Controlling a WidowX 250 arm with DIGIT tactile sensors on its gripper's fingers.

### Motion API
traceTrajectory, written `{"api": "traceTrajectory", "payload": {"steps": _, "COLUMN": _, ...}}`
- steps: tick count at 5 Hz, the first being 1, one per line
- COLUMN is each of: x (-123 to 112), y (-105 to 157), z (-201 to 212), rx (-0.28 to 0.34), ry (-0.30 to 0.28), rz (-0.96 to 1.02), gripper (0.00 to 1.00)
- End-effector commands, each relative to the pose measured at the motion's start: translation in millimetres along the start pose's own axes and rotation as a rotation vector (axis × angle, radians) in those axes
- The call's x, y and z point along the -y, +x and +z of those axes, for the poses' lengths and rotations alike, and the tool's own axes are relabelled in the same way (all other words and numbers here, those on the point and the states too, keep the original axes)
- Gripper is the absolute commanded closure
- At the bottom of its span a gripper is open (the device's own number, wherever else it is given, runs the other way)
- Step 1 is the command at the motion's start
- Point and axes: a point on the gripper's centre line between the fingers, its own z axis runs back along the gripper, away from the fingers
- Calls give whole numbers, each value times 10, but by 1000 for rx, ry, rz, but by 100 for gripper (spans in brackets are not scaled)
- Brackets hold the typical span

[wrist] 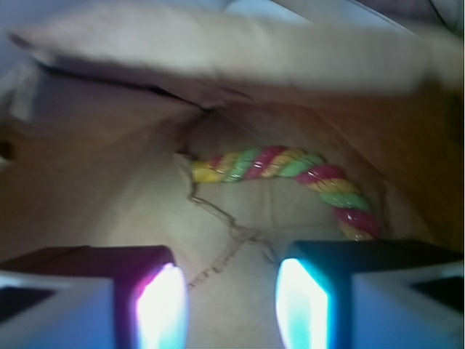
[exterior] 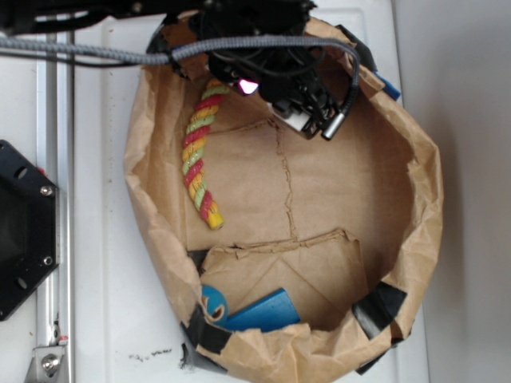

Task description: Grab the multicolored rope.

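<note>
Inside the brown paper bag (exterior: 415, 183), along its left wall, the multicolored rope (exterior: 198, 156) is lying on the paper floor — a thick twist of red-pink, yellow and pale green strands, curving gently from under the robot's dark body at the top down to a yellow tip near the middle of the bag. The gripper (exterior: 307, 120) is hanging above the bag's upper middle, to the right of the rope's upper end and apart from it; a pink light is glowing on the body just beside the rope's top.

In the wrist view the two fingers (wrist: 163, 305) are standing apart at the bottom edge, their inner faces glowing bright, with bare creased paper showing in the gap between them — the jaws are open and holding nothing. The rope (wrist: 283, 171) is lying ahead of them, stretching across the bag's floor and bending down toward the right finger, though not touching it. The view is blurred, so finer detail is hard to make out.

A grey braided cable (exterior: 104, 54) is running from the left edge across to the arm over the bag's rim. At the bag's lower fold a blue flat object (exterior: 263, 311) is lying under the paper flap, beside a small blue round piece (exterior: 214, 303). The bag is sitting on a white surface (exterior: 104, 279).
</note>
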Motion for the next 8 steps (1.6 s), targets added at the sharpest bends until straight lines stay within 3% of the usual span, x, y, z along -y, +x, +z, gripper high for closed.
{"api": "traceTrajectory", "payload": {"steps": 1, "x": -166, "y": -9, "z": -48, "rx": 46, "ry": 44, "rz": 18, "gripper": 0}}
{"api": "traceTrajectory", "payload": {"steps": 4, "x": -508, "y": -126, "z": -152, "rx": 39, "ry": 178, "rz": 47, "gripper": 0}}
{"api": "traceTrajectory", "payload": {"steps": 6, "x": -527, "y": -199, "z": -112, "rx": -13, "ry": 246, "rz": 80, "gripper": 0}}
{"api": "traceTrajectory", "payload": {"steps": 8, "x": -583, "y": -215, "z": -195, "rx": -17, "ry": 275, "rz": 78, "gripper": 0}}
